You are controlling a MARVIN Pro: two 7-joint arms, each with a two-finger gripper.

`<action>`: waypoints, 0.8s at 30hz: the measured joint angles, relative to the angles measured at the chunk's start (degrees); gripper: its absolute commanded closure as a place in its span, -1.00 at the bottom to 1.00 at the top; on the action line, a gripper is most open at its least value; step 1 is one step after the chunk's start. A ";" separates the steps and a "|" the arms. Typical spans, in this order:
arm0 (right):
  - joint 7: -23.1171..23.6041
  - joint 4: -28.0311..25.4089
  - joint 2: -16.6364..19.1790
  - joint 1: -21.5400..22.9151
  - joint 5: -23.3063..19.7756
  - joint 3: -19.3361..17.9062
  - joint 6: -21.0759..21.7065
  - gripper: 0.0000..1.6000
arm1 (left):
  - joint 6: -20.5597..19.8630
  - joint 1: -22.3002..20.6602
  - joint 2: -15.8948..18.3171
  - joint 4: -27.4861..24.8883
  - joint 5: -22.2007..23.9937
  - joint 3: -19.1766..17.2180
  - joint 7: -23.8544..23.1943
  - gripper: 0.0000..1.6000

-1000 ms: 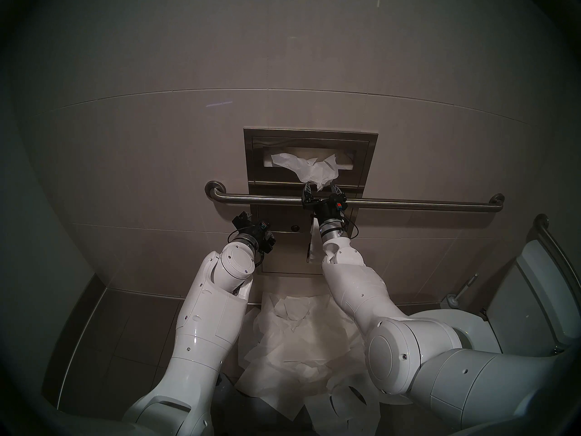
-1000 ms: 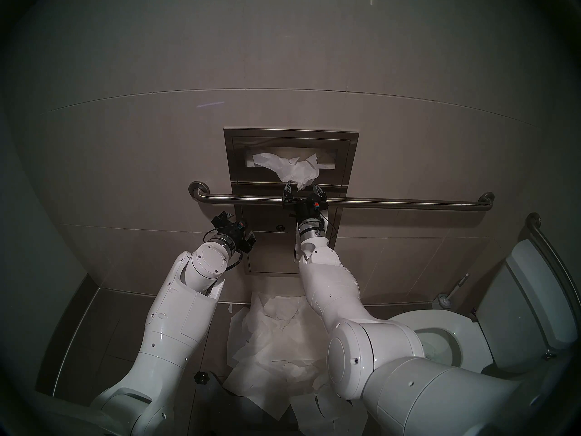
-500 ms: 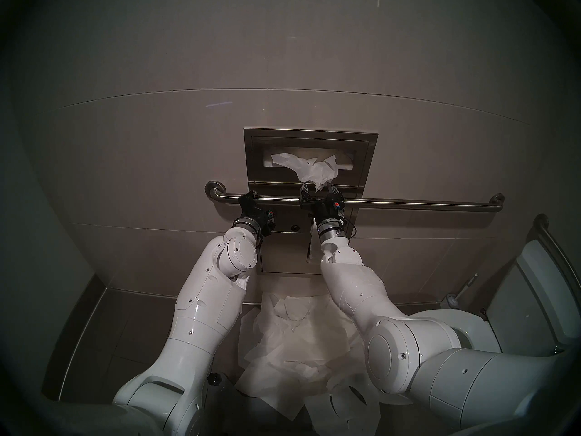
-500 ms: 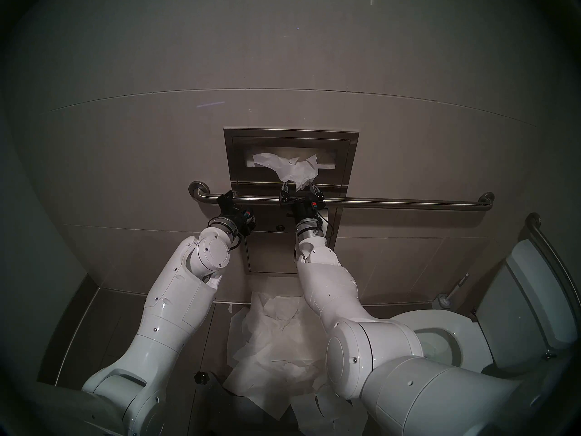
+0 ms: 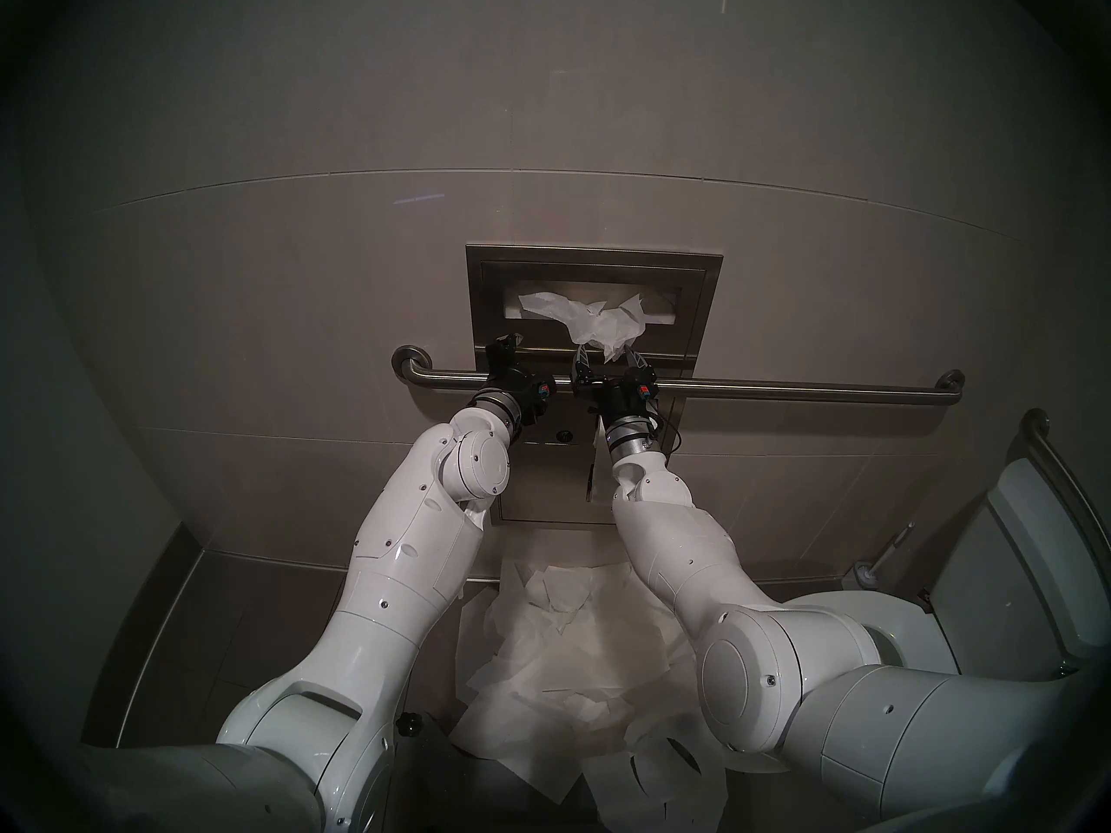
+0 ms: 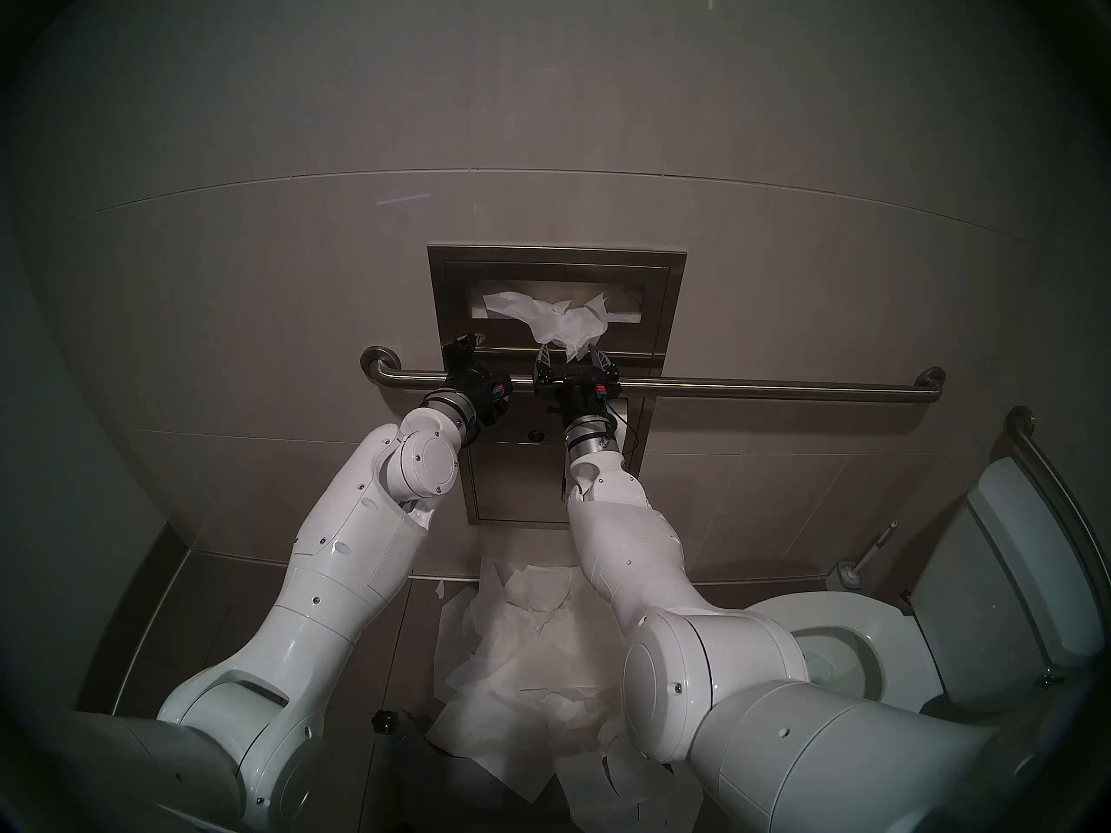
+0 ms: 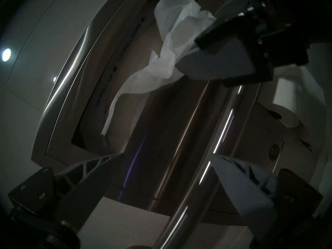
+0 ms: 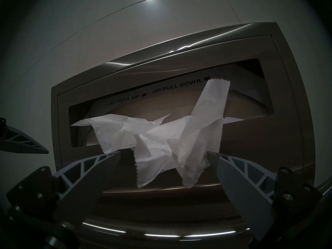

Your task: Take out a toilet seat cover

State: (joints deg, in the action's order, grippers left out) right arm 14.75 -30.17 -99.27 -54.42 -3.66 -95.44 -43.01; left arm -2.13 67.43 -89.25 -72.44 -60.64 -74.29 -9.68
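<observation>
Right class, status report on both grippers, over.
Right gripper open, straddling toilet seat cover hanging from dispenser. Left gripper open, empty. Grab bar crosses both wrists.

Head views high (wrists near dispenser [image 8: 179, 67])

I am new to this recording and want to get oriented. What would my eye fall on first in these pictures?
First, the crumpled white seat cover hanging out of the steel dispenser on the wall, with the open right gripper just below it, a finger on each side of the hanging end. Next, the left gripper, also open, beside it above the grab bar. Then the heap of white sheets on the floor between the arms.
</observation>
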 measured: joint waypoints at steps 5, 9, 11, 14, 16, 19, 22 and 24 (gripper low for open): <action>0.52 -0.12 0.08 -0.01 -0.62 -0.01 -0.28 -1.00 | 2.04 -1.93 0.07 3.74 -2.41 1.03 0.64 -1.00; 0.91 -0.17 0.19 -0.01 -0.99 -0.01 -0.38 -1.00 | 3.12 -3.03 0.12 5.80 -3.54 1.41 1.18 -1.00; 1.25 -0.18 0.32 -0.01 -1.29 -0.01 -0.42 -1.00 | 3.97 -4.02 0.13 7.52 -4.31 1.62 1.73 -1.00; 1.55 -0.18 0.45 -0.01 -1.55 0.00 -0.43 -1.00 | 4.59 -4.81 0.07 8.94 -4.57 1.62 2.28 -1.00; 1.78 -0.18 0.56 0.00 -1.74 0.01 -0.43 -1.00 | 5.10 -5.31 -0.01 9.90 -4.62 1.58 2.74 -1.00; 2.42 -0.12 0.75 0.01 -2.16 0.06 -0.42 -1.00 | 6.12 -6.07 -0.41 10.69 -4.20 0.95 3.66 -1.00; 2.80 -0.03 0.82 0.01 -2.40 0.10 -0.39 -1.00 | 6.54 -6.52 -0.71 10.38 -3.63 0.35 4.22 -1.00; 3.12 0.07 0.85 0.00 -2.63 0.17 -0.37 -1.00 | 6.93 -6.93 -0.90 9.54 -3.28 -0.01 4.80 -1.00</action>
State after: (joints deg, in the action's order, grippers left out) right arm 17.87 -30.10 -98.41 -54.42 -6.29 -95.27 -43.38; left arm 4.80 60.51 -90.15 -62.90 -63.92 -74.30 -4.88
